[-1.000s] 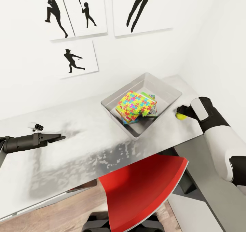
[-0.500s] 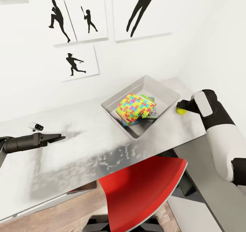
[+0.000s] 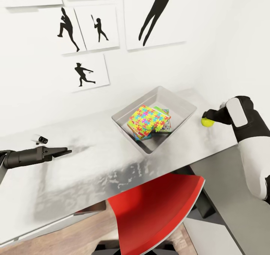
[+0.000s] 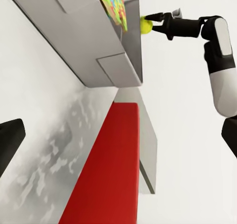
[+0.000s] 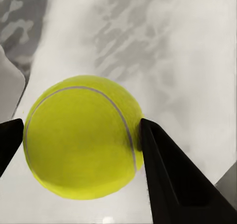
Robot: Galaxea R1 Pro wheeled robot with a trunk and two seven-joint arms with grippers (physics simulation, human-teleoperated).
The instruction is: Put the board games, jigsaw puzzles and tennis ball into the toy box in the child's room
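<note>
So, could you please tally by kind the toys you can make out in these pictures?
Jigsaw puzzles: 1 clearly on top in the bin
Game boxes: at least 2, edges showing beneath
Tennis balls: 1, in the right gripper
Total: at least 4 toys

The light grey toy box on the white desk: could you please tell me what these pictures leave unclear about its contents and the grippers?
- Inside the light grey toy box, head view: the multicoloured jigsaw sheet on top covers the flat game boxes; their number cannot be counted.
- Left gripper, head view: seen edge-on, so its opening is unclear; in the left wrist view both fingertips are in view, wide apart.
- Yellow-green tennis ball, right wrist view: its underside is hidden.
</note>
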